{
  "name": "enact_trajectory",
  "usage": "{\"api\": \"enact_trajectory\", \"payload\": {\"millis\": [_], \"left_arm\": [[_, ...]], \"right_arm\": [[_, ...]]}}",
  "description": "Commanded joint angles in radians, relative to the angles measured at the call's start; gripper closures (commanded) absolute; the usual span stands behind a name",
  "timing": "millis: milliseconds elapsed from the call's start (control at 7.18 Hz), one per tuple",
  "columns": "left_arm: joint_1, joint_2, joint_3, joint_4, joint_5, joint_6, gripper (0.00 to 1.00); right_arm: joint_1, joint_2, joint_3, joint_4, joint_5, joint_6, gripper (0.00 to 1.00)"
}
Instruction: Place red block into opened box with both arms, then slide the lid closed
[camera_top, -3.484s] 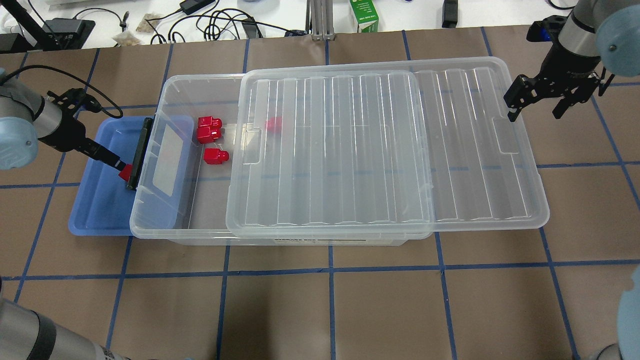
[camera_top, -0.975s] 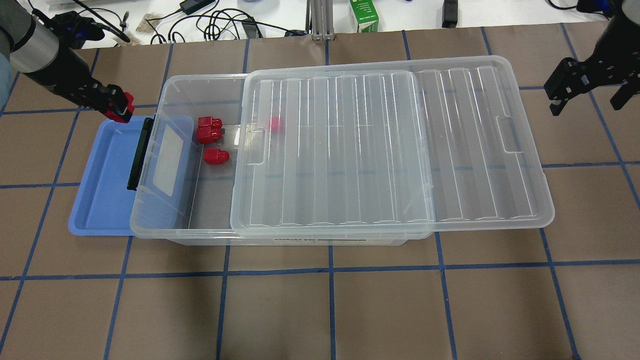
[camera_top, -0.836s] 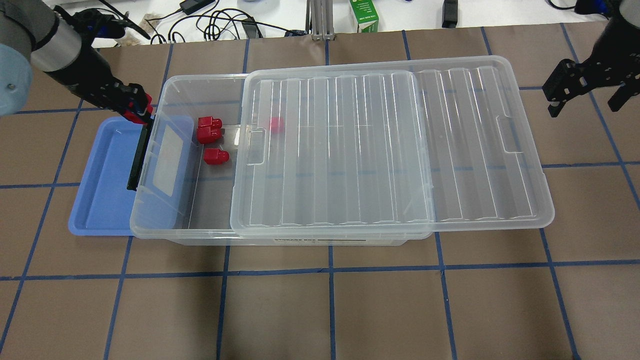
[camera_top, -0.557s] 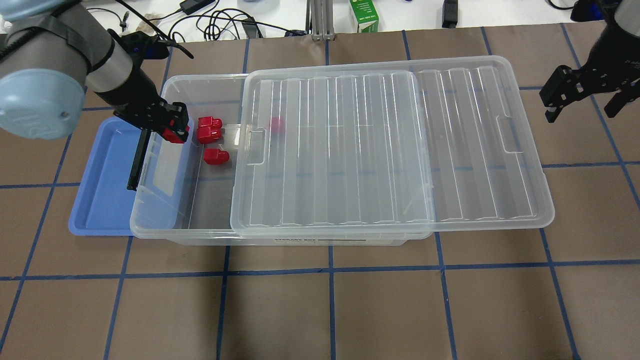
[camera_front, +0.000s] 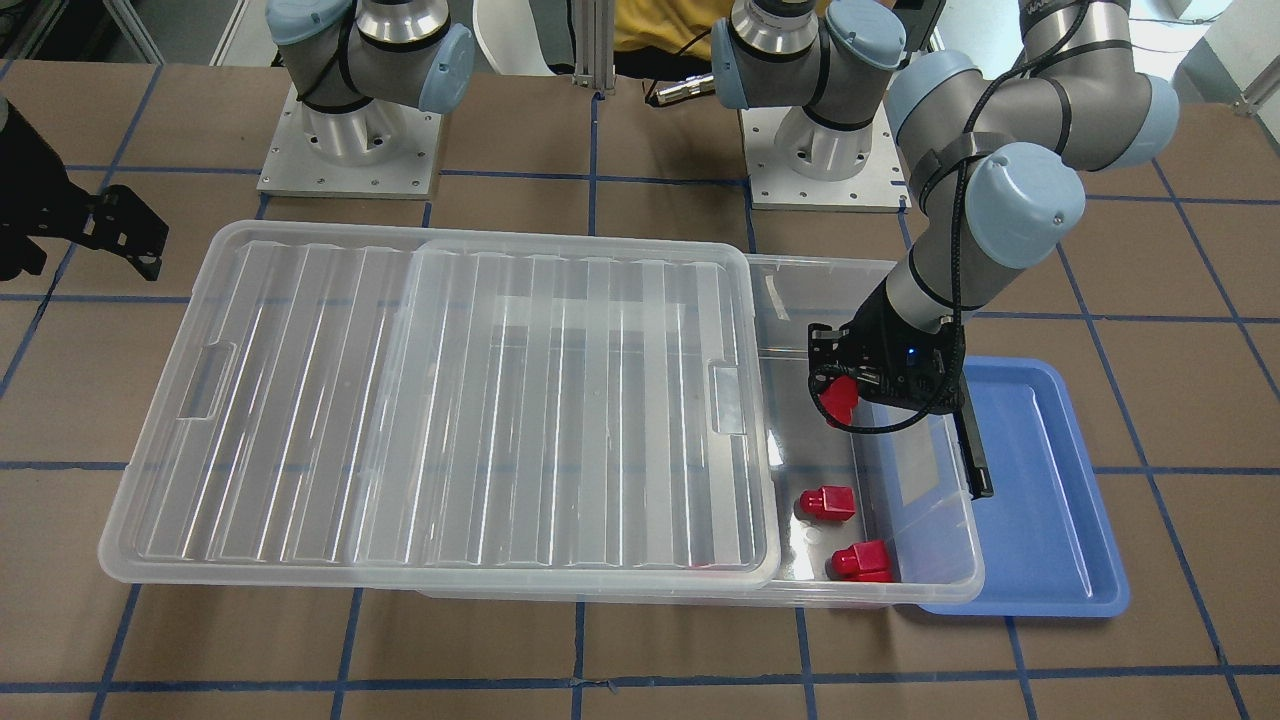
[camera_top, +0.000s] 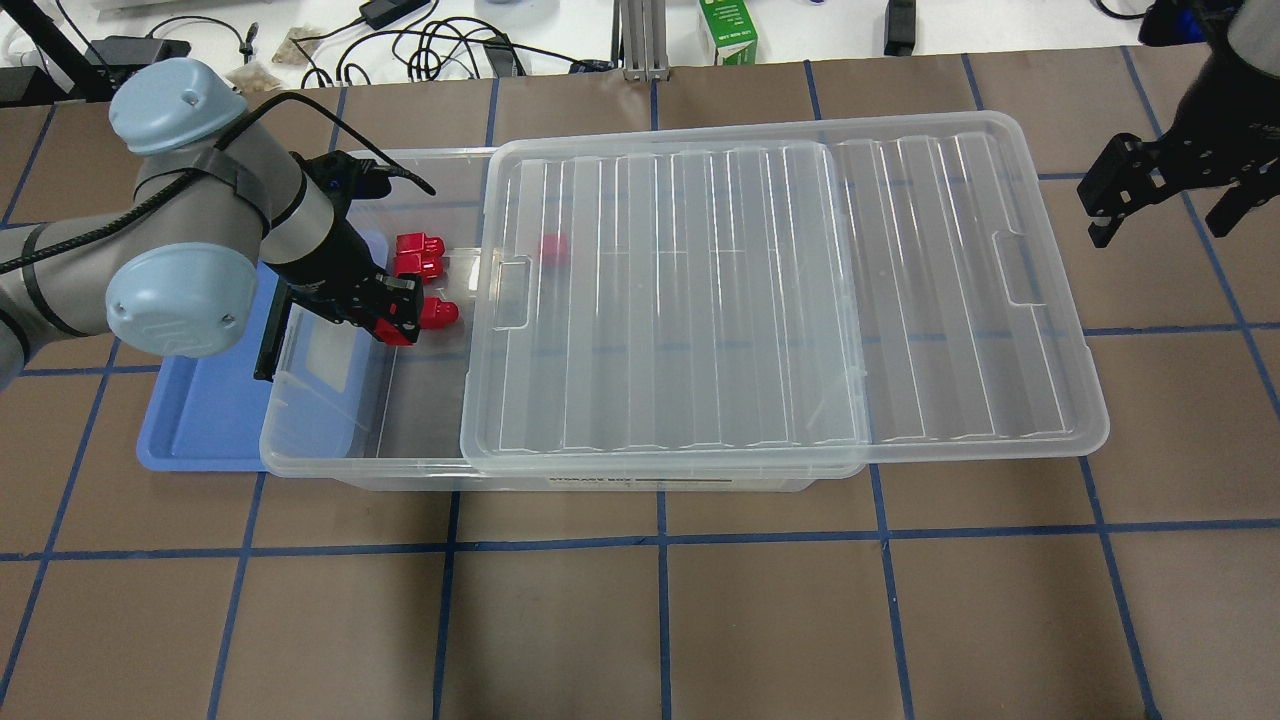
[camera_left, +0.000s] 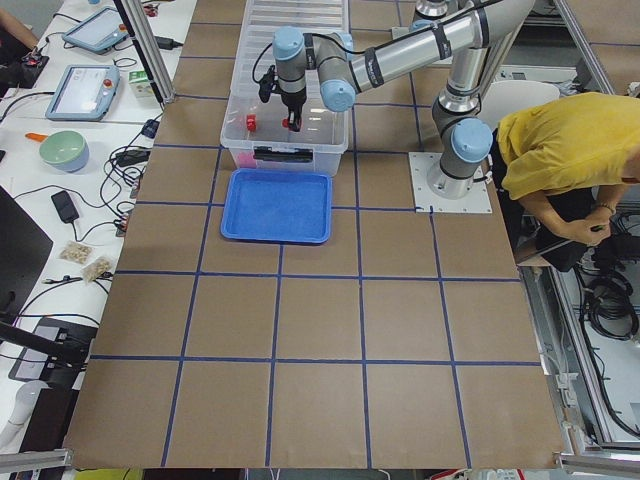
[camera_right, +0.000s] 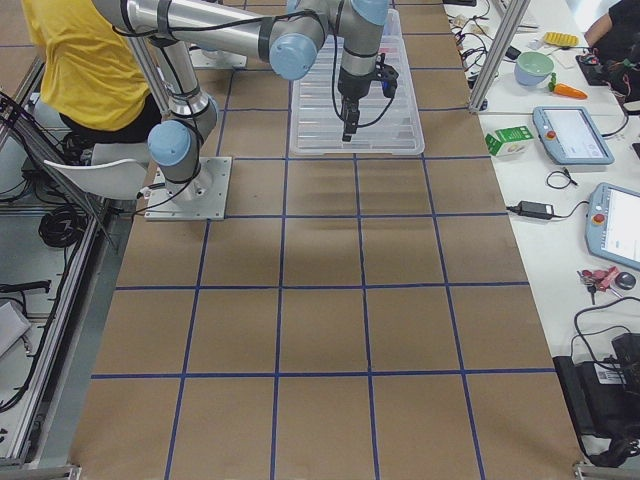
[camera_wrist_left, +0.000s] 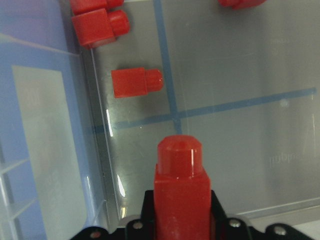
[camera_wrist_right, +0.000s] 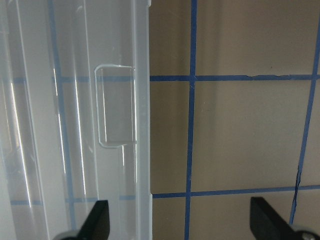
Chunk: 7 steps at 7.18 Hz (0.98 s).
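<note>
left fingers clamp red block over uncovered end of box, so release likely drops it beside other red blocks. lid slid back, leaving gap. right fingers spread wide, empty, beyond lid's far tab, seemingly placed for push shut.
</note>
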Motion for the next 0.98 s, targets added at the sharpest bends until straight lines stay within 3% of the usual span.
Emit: {"api": "enact_trajectory", "payload": {"millis": [0,279,836], "left_arm": [[-0.010,-0.049,-0.022,0.046,0.000,-0.027,0.91],[-0.018,-0.089,-0.053,0.129,0.003,-0.042,0.91],[-0.028,-0.136,-0.057,0.157,0.016,-0.065,0.91]], "right_arm": [[0.002,0.007,0.001,0.001,0.000,-0.005,0.00],[0.002,0.007,0.002,0.001,-0.002,-0.019,0.00],[0.002,-0.001,0.040,-0.020,0.000,-0.013,0.00]]}}
